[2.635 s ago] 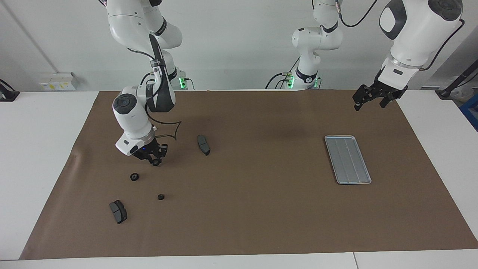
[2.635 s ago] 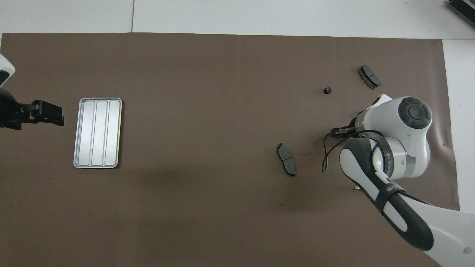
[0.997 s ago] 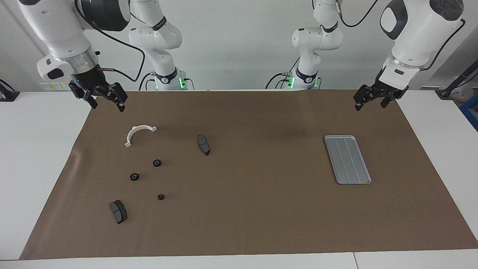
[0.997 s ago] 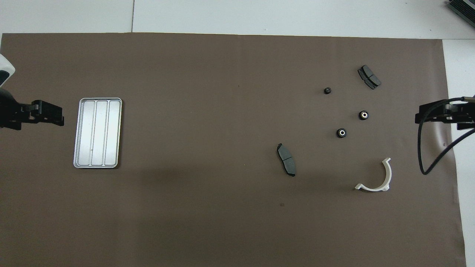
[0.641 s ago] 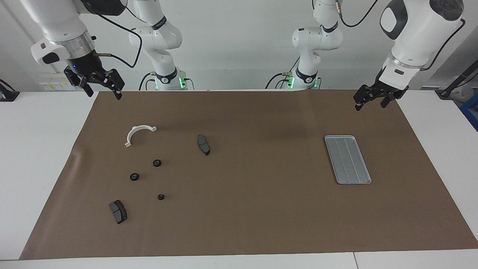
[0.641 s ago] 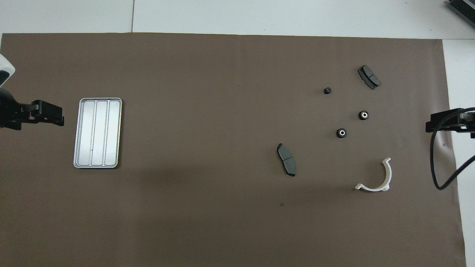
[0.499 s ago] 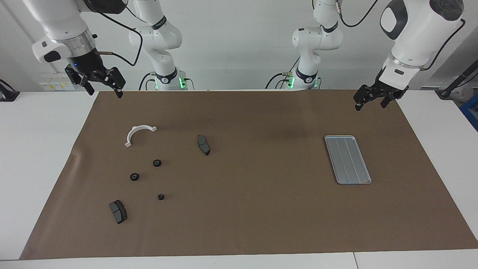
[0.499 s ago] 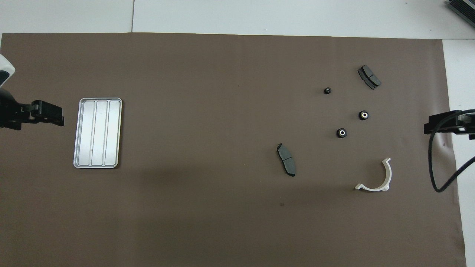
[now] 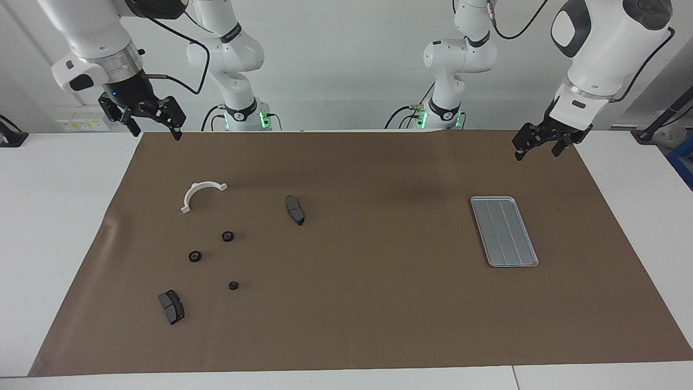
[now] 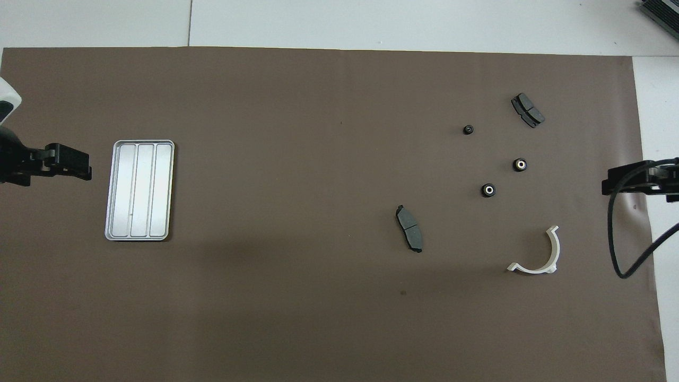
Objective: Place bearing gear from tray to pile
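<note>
The silver-grey tray (image 9: 504,231) (image 10: 140,190) lies empty toward the left arm's end of the table. The pile lies toward the right arm's end: a white half-ring bracket (image 9: 201,195) (image 10: 538,254), two dark brake pads (image 9: 295,209) (image 9: 171,306), and three small black bearing gears (image 9: 228,236) (image 9: 195,256) (image 9: 233,285) on the mat. My right gripper (image 9: 155,130) (image 10: 607,185) hangs open and empty, high over the mat's edge at the right arm's end. Open and empty too, my left gripper (image 9: 536,153) (image 10: 87,172) waits in the air beside the tray.
A brown mat (image 9: 379,303) covers most of the white table (image 9: 54,216). The mat's middle stretch between pile and tray is bare. The right arm's black cable (image 10: 615,239) dangles over the mat's edge beside the bracket.
My right gripper has risen from the pile, leaving a gear on the mat, and now hovers at the mat's edge, shifted slightly. The left arm has not moved.
</note>
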